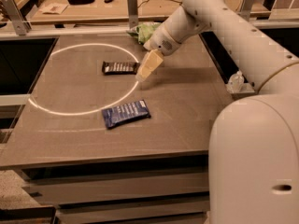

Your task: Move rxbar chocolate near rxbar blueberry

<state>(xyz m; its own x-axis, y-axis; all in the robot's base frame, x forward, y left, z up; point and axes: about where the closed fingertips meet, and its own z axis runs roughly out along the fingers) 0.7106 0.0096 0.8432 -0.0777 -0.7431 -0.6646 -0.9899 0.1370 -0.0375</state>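
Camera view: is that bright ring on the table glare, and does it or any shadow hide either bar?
Camera view: the ring is a thin bright line of light on the table, not broad glare; it skirts the dark bar and the blue bar, hiding neither. The tool hangs by the dark bar's right end; the arm's shadow falls to its right, off both bars.

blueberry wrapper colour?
The rxbar blueberry is dark blue with white lettering, camera view; gripper beside rxbar chocolate.

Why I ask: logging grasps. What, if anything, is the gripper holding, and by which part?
Nothing, apparently. The gripper is at the right end of the rxbar chocolate, which lies on the table.
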